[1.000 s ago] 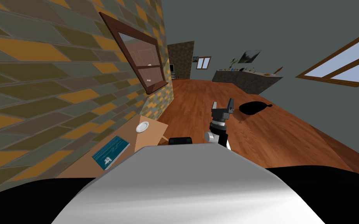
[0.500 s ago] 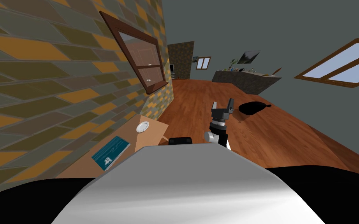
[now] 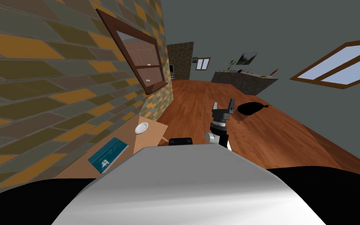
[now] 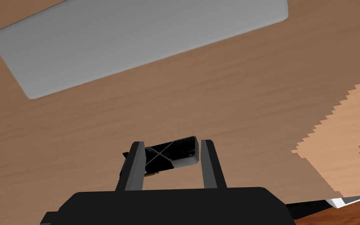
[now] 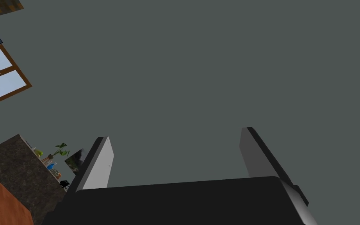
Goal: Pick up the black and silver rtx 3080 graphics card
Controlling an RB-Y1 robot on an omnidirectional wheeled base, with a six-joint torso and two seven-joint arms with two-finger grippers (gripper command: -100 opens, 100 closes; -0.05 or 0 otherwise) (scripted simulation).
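The one graphics card (image 4: pixel 171 154), a black slab with a silver X across its face and a silver end, is sitting tilted between the fingers of the left gripper (image 4: pixel 172 142), which are closing in on its sides over the wooden table (image 4: pixel 253 97). The right gripper (image 5: pixel 175 133) is hanging raised with its fingers spread wide, gripping nothing. One flat grey slab (image 4: pixel 136 43), one teal book (image 3: pixel 108 155) and one white plate (image 3: pixel 141 127) are lying on that table.
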